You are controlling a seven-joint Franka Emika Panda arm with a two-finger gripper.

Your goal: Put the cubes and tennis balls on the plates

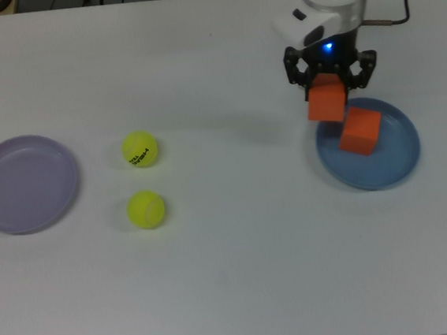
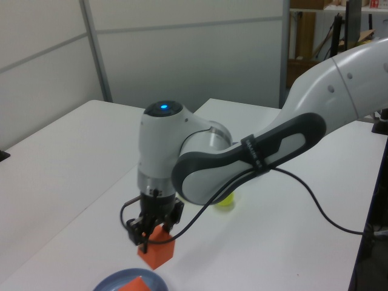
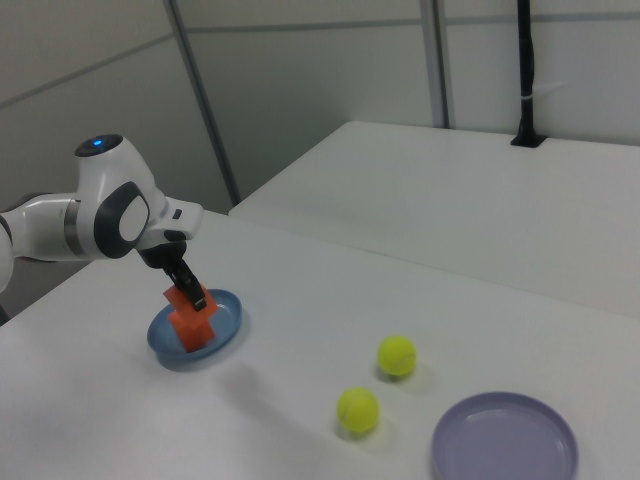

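Your gripper [image 1: 330, 86] is clamped on an orange cube [image 1: 326, 102], held in the air over the blue plate [image 1: 401, 162]'s rim, a second cube [image 1: 361, 130] already lying on it. Only the top and right views give you the lavender plate [image 3: 505, 440]; both tennis balls [image 1: 140, 149] [image 1: 146, 209] sit on the table [image 1: 242, 276] between the plates.

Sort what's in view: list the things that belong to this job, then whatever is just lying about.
Belongs to the job:
held cube in the tool
cube on the blue plate
purple plate
lettered tennis ball
plain tennis ball

Just lying about:
black cable
table
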